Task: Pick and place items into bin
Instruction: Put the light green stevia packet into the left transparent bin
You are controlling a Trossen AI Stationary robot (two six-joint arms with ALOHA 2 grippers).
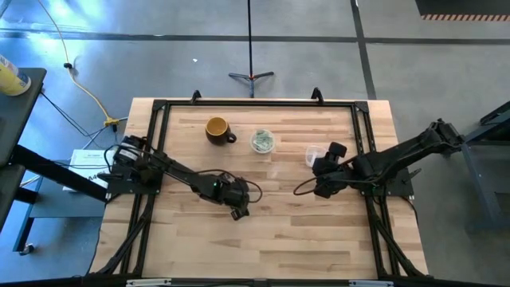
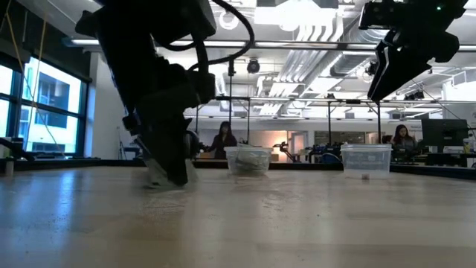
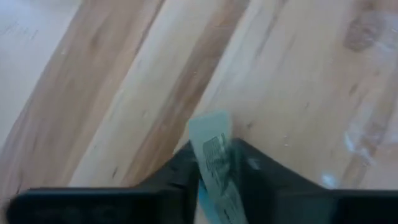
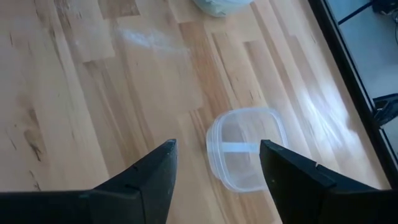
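1. Step in hand, as I judge it: pick under way, carry to follow. The left claw [image 1: 237,209] sits low at the desk [image 1: 271,239], fingers still closing on one slip [image 3: 211,146]. The left wrist view shows the slip standing up between the two dark fingers, its free end sticking out past their tips.

2. The bin [image 1: 263,141] lies well apart from the left claw, beyond it toward the far edge of the desk. It already holds a pile of pale-green slips. No other loose slip shows on the desk in the high view.

3. Next move, by my reading: lift clear, travel to a spot above the bin's rim, then part the fingers. The slip is thin and light, so it may cling to a finger or flutter past the rim; a low release looks safer.

4. The right claw [image 4: 217,165] waits with fingers part open and nothing held. The clear plastic cup [image 4: 245,146] lies just ahead of it, between the fingertips in the right wrist view.

5. The yellow mug [image 1: 217,129] stands beside the bin, apart from it.

6. Materials: desk is pale wood planking, smooth, with a slight sheen. Bin is a round, shallow, clear plastic bowl. Cup is thin, clear, rounded-square. Slip is flat, printed paper, pale green and white.
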